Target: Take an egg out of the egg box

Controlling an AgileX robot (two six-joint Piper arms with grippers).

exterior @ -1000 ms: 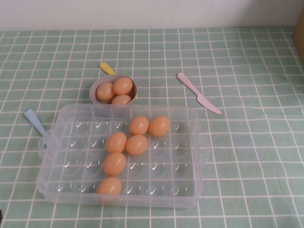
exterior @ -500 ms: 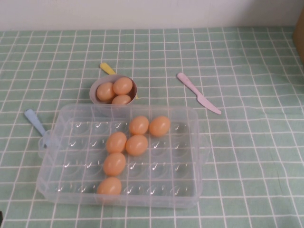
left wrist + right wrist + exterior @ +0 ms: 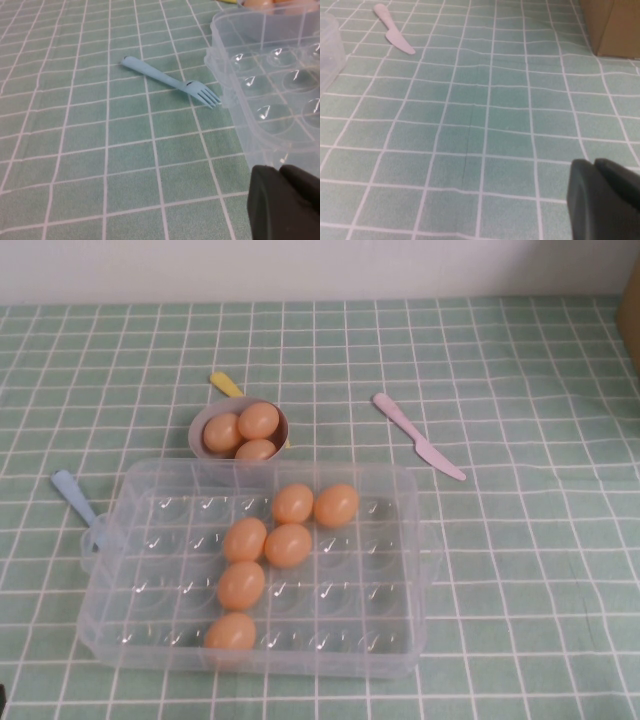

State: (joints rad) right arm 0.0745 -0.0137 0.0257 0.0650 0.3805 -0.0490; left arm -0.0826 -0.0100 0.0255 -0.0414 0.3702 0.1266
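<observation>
While I watch from the raised camera, the large clear plastic egg box (image 3: 262, 570) sits on the green checked cloth of the tabletop (image 3: 520, 570), its floor pressed into rows of round glossy dimples. Six smooth orange-tan oval eggs lie in it: two side by side in the far row, two in the next row, one below those, and the nearest egg (image 3: 231, 631) against the near wall. Most dimples hold nothing. Just beyond the box's far wall stands a small round mauve bowl (image 3: 203, 420) holding three more matching eggs, with a yellow handle (image 3: 225, 384) showing behind it. A pale blue plastic fork (image 3: 73, 498) lies at the box's left side, and a pink plastic knife (image 3: 417, 436) lies well apart to the right. I see neither arm from here.

From the left wrist camera, the blue fork (image 3: 170, 81) lies flat on the cloth, its tines just beside the box's (image 3: 260, 80) clear wall. The left pincer (image 3: 285, 202) shows as dark rounded fingers pressed together, closed on nothing, above the cloth near the box's corner.

From the right wrist camera, the right pincer (image 3: 605, 200) hangs over bare cloth, well away from the pink knife (image 3: 393, 36); it is closed on nothing. A brown cardboard box (image 3: 615, 25) stands at the far edge.
</observation>
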